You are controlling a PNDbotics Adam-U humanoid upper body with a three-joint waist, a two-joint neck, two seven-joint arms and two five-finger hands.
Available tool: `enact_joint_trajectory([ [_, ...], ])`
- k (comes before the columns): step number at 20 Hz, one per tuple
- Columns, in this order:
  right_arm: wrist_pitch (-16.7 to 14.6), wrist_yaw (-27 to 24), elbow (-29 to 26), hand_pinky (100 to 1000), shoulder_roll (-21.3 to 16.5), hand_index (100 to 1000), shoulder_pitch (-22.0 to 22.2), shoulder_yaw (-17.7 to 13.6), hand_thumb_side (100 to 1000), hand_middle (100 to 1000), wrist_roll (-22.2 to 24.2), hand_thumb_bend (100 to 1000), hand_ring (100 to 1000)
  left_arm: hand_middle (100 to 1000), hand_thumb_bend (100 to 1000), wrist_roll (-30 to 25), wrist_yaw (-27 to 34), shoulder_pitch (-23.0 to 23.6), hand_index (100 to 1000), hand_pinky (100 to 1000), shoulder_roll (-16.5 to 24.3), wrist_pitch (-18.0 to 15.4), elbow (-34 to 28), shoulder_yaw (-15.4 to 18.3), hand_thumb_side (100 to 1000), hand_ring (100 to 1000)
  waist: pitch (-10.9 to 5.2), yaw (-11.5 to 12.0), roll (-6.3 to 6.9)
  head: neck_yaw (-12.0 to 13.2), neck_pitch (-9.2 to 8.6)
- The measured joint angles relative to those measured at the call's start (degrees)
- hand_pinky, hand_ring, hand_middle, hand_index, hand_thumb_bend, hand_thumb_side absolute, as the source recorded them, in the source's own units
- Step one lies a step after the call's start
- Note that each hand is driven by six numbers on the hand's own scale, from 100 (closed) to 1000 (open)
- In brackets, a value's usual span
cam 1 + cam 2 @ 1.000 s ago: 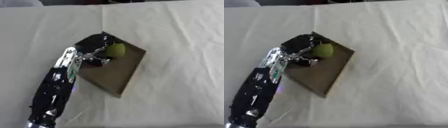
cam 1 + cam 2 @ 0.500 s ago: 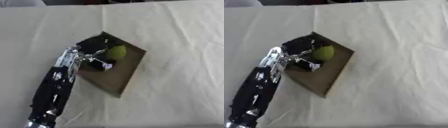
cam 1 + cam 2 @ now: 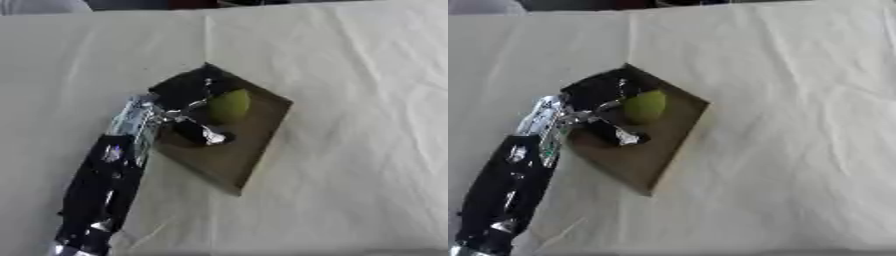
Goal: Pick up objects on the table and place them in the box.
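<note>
In the left eye view the left hand [image 3: 188, 112] reaches in from the lower left corner of the table [image 3: 367, 75], its black and silver arm [image 3: 105, 190] running up to the box [image 3: 241, 152], which lies as a shallow brown tray turned corner-on near the middle of the cloth; the green ball [image 3: 229, 106] sits inside the box toward its far corner, just to the right of the hand and touching or nearly touching the fingers [image 3: 210, 135]; the fingers are spread rather than curled round the ball, so the hand reads as open, letting go or just clear of it, though whether a fingertip rests on the ball I cannot tell; the ball is round, so it has no long axis to speak of; in the right eye view the same layout holds, the ball lying within the box walls on the side away from the wrist, and the palm over the near left part of the box; the right hand shows in neither view; judging by this, the ball is placed, and the coming move is a withdrawal back toward the lower left.
</note>
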Motion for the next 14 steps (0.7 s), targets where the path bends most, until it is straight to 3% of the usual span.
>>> enact_joint_trajectory([
  [7, 0.2, 0.2, 0.0, 763, -0.3, 777, 0.0, -0.1, 265, 665, -0.2, 100, 662, 827, 415, 1.3, 6.1, 0.4, 947, 980, 1.3, 2.7, -7.2, 1.4, 654, 881, -0.58, 0.4, 0.06, -0.5, 0.04],
  [14, 0.2, 0.5, 0.0, 762, -0.4, 777, 0.0, -0.1, 262, 665, -0.3, 100, 662, 808, 419, 0.1, 18.9, -1.1, 927, 943, 3.4, 9.3, -19.0, 2.6, 562, 847, -0.76, 0.7, 0.02, -0.6, 0.10],
])
